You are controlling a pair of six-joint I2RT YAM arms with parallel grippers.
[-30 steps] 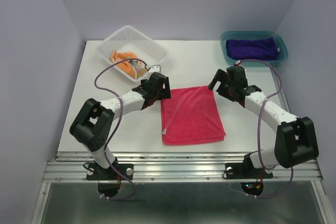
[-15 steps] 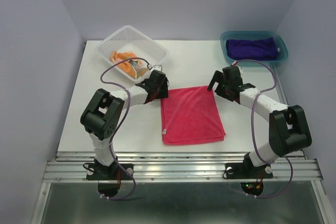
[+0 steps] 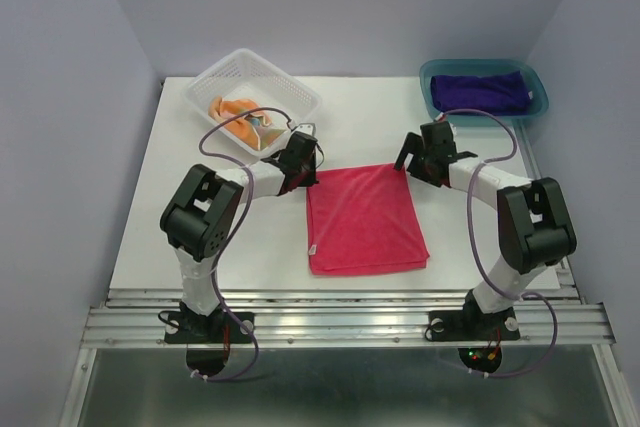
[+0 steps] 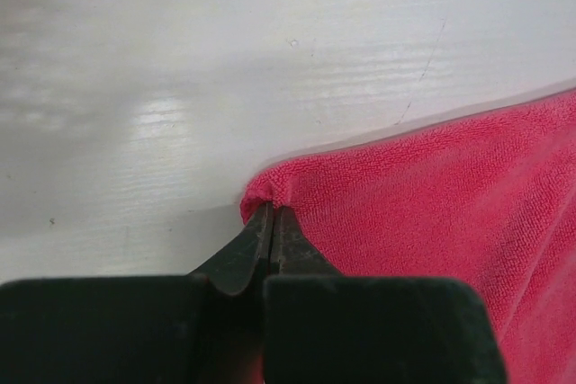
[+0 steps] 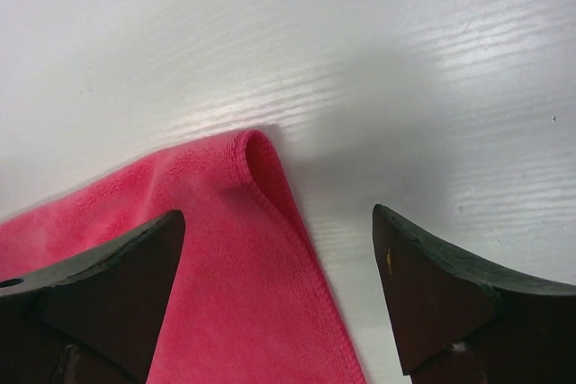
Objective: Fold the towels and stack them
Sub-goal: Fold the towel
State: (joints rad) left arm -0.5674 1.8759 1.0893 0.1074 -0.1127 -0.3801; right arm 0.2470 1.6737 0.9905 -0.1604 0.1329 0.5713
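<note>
Pink towel corner pinched inside left pincer.

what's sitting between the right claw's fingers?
A corner of the pink towel, lying on the table; the right claw is open around it, not gripping. Right wrist view shows it.

White arms, black joints — purple cables, dark wedge pincer fingers.

In the left wrist view the pink towel is cut off from 3 to 5 o'clock, and its corner tip is hidden within the closed left gripper. From above, the orange towel is partly masked by the basket wall.
</note>
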